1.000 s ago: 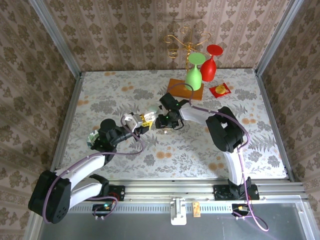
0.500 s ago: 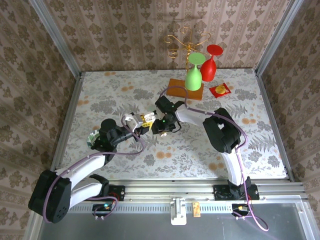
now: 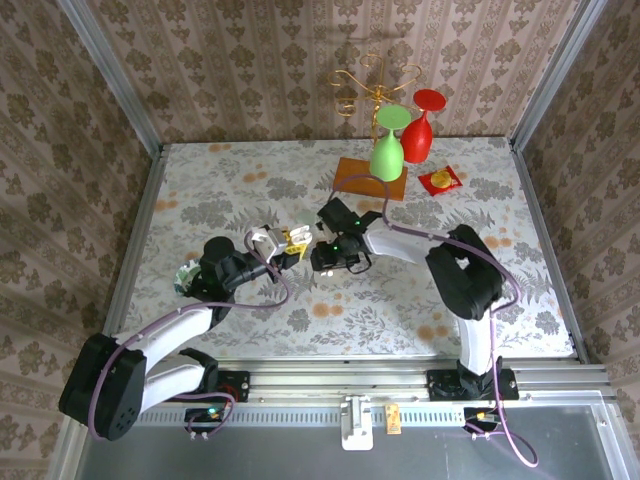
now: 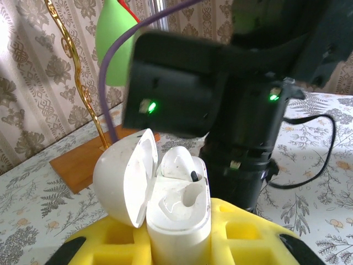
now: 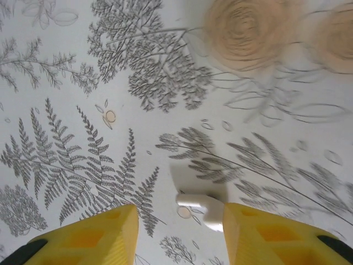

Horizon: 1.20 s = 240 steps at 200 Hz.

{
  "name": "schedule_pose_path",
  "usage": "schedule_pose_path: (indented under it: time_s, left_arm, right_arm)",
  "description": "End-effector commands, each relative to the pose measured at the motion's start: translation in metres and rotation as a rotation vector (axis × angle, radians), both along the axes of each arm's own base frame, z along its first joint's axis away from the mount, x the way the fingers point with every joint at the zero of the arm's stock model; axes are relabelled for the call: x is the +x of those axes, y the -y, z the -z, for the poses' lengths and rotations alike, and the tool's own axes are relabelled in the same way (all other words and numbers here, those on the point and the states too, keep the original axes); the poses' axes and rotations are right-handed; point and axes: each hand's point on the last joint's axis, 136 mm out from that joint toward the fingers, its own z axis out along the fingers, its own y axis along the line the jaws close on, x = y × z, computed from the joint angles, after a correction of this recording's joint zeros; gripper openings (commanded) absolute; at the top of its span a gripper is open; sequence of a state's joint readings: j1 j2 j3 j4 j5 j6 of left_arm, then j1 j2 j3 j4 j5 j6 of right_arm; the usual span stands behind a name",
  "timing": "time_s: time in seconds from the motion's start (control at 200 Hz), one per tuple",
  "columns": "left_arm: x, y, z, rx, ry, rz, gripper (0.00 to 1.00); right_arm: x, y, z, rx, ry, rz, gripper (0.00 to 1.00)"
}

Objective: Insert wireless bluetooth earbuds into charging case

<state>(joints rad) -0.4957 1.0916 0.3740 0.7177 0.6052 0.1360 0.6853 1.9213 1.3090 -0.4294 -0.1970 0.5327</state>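
One earbud (image 4: 177, 163) already sits in the open charging case (image 4: 176, 218), whose lid (image 4: 124, 176) is swung to the left in your left wrist view. Your left jaws are clenched on that case, their yellow pads (image 4: 242, 232) hugging its lower body and holding it upright. A second earbud (image 5: 199, 208) lies on the table (image 5: 165, 83) between your right jaws. Those jaws stand released and apart, with the bud just beside the right-hand pad (image 5: 265, 232) in that view. The right arm's black wrist (image 4: 220, 94) hangs close behind the case.
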Motion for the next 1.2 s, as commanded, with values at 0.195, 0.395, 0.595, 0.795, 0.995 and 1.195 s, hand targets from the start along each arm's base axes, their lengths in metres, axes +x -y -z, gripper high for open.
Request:
schedule_pose_path:
  time_s: [0.195,0.395,0.595,0.795,0.995,1.195]
  left_arm:
    - [-0.001,0.004,-0.007,-0.007,0.055,0.033,0.02]
    - [-0.003,0.004,-0.005,-0.002,0.051,0.034,0.02]
    - [-0.003,0.003,-0.003,0.005,0.051,0.031,0.02]
    - [-0.002,0.004,-0.001,0.006,0.046,0.030,0.02]
    - [-0.001,0.004,0.001,0.006,0.045,0.030,0.02]
    - [0.000,0.005,0.002,0.004,0.042,0.030,0.02]
  right_arm:
    - [0.002,0.014,0.004,0.020,-0.003,0.154,0.39]
    - [0.000,0.008,0.017,0.020,-0.054,0.133,0.35]
    - [-0.005,0.008,0.028,0.007,-0.089,0.119,0.33]
    - [-0.010,0.004,0.032,0.023,-0.121,0.109,0.31]
    - [-0.012,0.006,0.031,0.012,-0.124,0.105,0.26]
    - [-0.014,0.010,0.032,-0.001,-0.124,0.110,0.22]
